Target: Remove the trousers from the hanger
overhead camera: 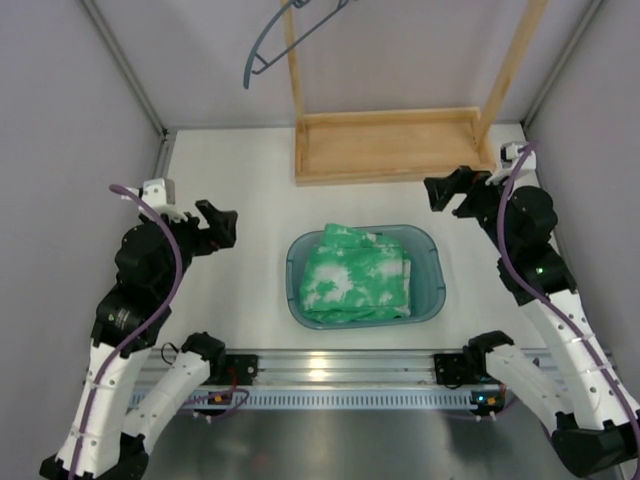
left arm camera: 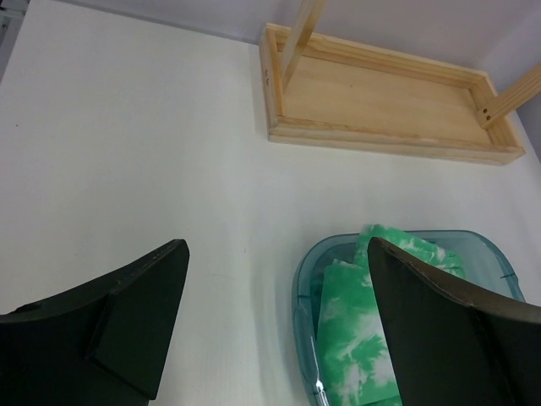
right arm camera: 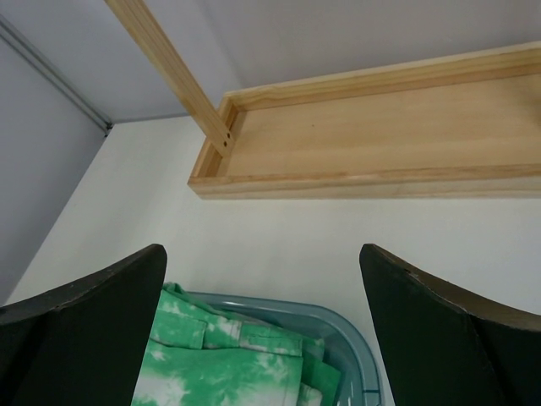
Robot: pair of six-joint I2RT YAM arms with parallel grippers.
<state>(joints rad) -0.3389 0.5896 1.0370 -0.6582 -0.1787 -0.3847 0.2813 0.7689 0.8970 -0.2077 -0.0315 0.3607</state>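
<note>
top external view: left gripper point(overhead camera: 222, 226) and right gripper point(overhead camera: 446, 193) gape wide, empty, over open table point(overhead camera: 230, 170) at ten and one o'clock of the teal basin point(overhead camera: 296, 252); folded trousers point(overhead camera: 358, 276) lie inside; hanger point(overhead camera: 275, 42) at eleven o'clock by the wooden rack point(overhead camera: 390, 146).

The white table point(overhead camera: 240, 300) carries 2 things: a teal basin point(overhead camera: 430, 280) and a wooden rack base point(overhead camera: 390, 142).

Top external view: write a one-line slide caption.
Green tie-dye cloth trousers lie folded in a translucent teal plastic basin; the thin grey-blue hanger is bare.
</note>
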